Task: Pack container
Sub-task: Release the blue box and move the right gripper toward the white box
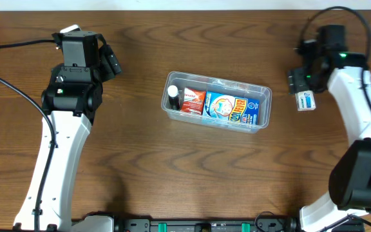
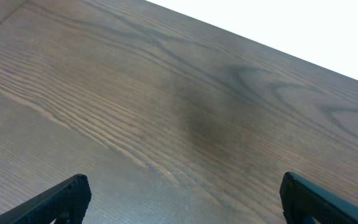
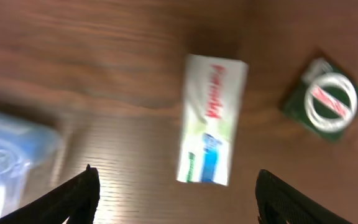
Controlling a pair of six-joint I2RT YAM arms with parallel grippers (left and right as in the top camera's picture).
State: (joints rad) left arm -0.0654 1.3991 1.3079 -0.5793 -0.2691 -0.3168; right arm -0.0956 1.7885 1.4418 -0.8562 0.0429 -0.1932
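Observation:
The clear plastic container [image 1: 219,82] stands mid-table. In it are a small bottle [image 1: 173,96], a red packet [image 1: 193,101] and a blue packet [image 1: 232,108]. My right gripper [image 1: 299,82] is open and hovers to the container's right, above a white packet [image 1: 306,101]. In the right wrist view, which is blurred, the open fingers [image 3: 176,199] are near the white packet [image 3: 211,118], with a green packet [image 3: 325,101] to its right and the container's blue contents [image 3: 11,162] at the left. My left gripper [image 1: 111,62] is open and empty, well left of the container; its wrist view [image 2: 185,205] shows only bare wood.
The table is dark brown wood [image 1: 172,174]. The left arm's cable [image 1: 5,84] trails over the left side. The right arm [image 1: 359,116] runs along the right edge.

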